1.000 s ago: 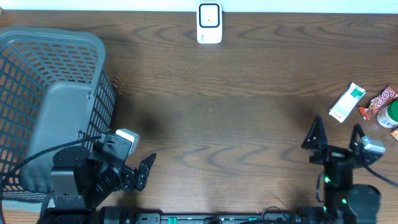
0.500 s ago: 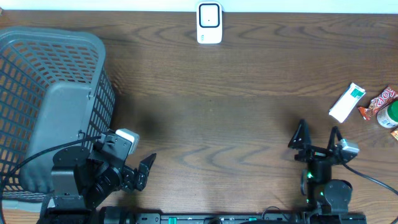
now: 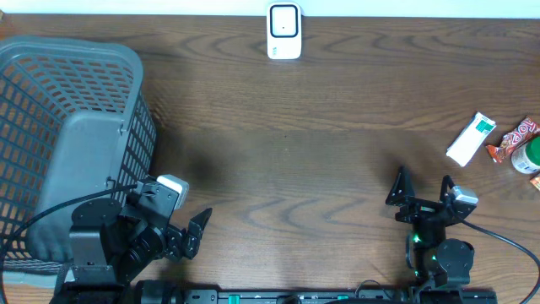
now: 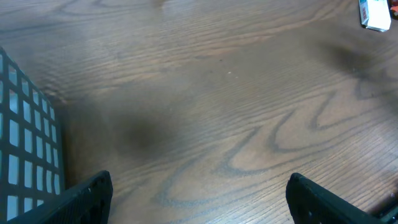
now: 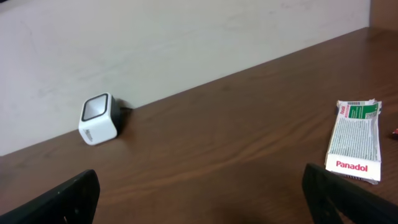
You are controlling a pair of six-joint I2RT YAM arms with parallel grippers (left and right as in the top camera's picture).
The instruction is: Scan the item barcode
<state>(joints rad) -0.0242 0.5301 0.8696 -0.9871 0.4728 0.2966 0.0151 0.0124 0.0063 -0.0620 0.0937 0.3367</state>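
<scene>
The left gripper [image 4: 199, 198] is raised high near the front left corner of the table [image 3: 321, 110], its two black fingers spread wide apart with nothing between them but bare wood. It is just beside the lower right corner of a grey plastic basket [image 3: 67, 44], which takes up the left edge of the table; part of the basket's grid wall shows at the left of the left wrist view.

The right gripper [image 3: 422, 187] stands near the front edge, toward the right side, and its fingers are also wide apart and hold nothing.

A white box [image 3: 471, 138] with a green band and the word Panadol on it lies flat near the right edge of the table, well apart from both grippers and untouched. Just to its right lie a red and orange snack wrapper [image 3: 516, 137] and, at the very edge, a green and white bottle [image 3: 530, 156], only partly in view.

The scanner [image 3: 284, 31], a small white block with a dark window, stands at the middle of the back edge against the pale wall, far from the box
</scene>
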